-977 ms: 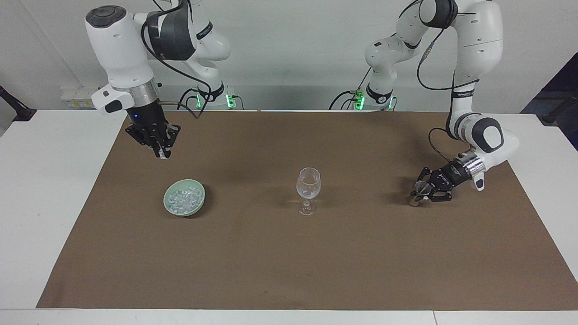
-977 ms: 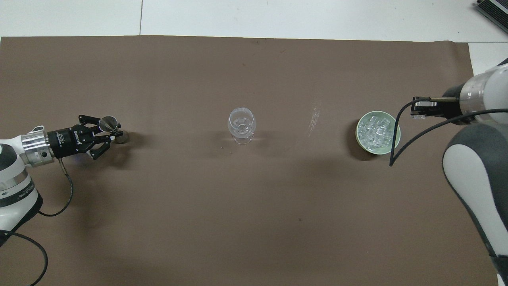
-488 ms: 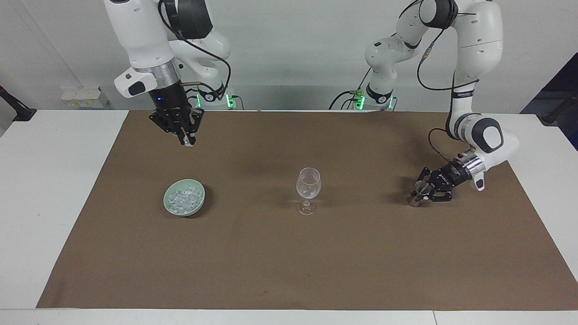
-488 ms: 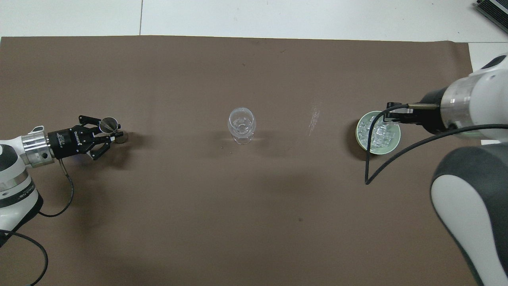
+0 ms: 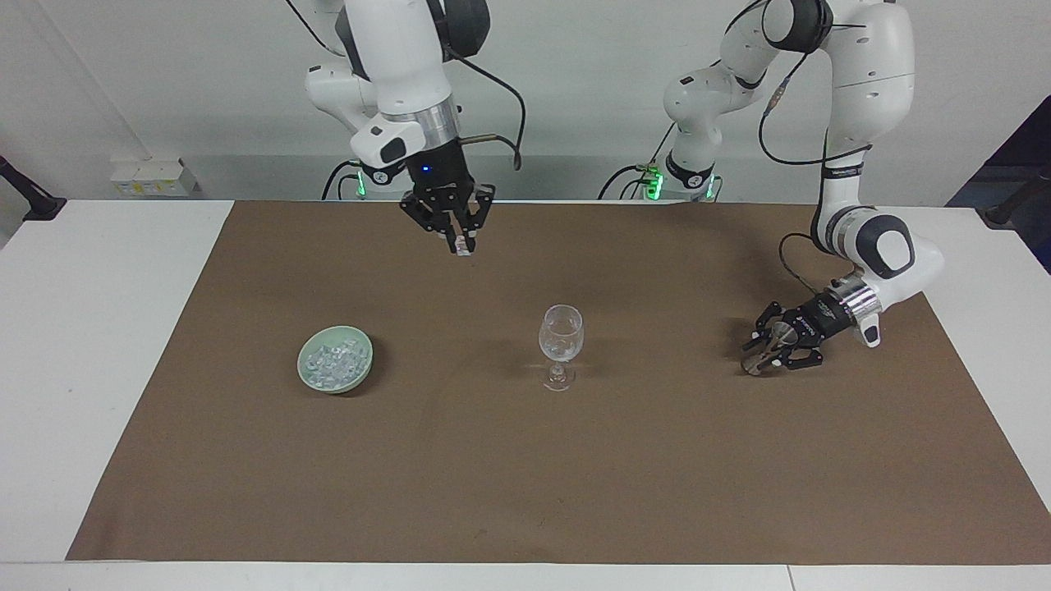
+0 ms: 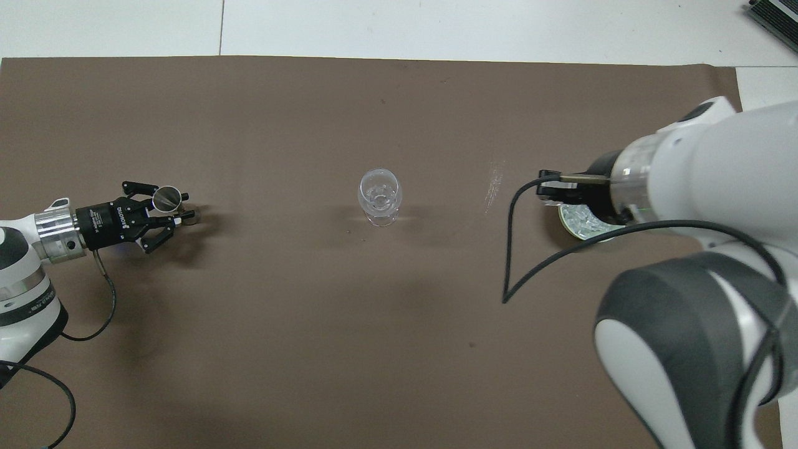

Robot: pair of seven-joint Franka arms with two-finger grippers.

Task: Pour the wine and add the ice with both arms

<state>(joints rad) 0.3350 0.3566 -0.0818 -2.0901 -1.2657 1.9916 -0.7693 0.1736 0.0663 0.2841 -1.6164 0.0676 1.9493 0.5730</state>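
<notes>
Brown mat [image 5: 525, 460] covers the counter [image 5: 98, 328]. Green bowl [image 5: 335, 359] toward the right arm's end holds the ice [image 5: 332, 361] heap. Wine glass [image 5: 561, 336] mid-mat, upright, some ice cubes in it. Right gripper [image 5: 461, 245], 0.5 s ago up near the bowl, now hangs over mat between bowl and glass, jaws pinched on 1 clear cube. Left gripper [image 5: 759, 355] low at its own end, jaws just parted around a small metal jigger [image 6: 167, 197]. No readable labels.

I can see small white writing on the black body of my left claw [image 6: 165, 209], just back from its fingers, but it is too tiny for me to read. There is also small writing on my left arm's white wrist. I cannot read that either. No other words show.
</notes>
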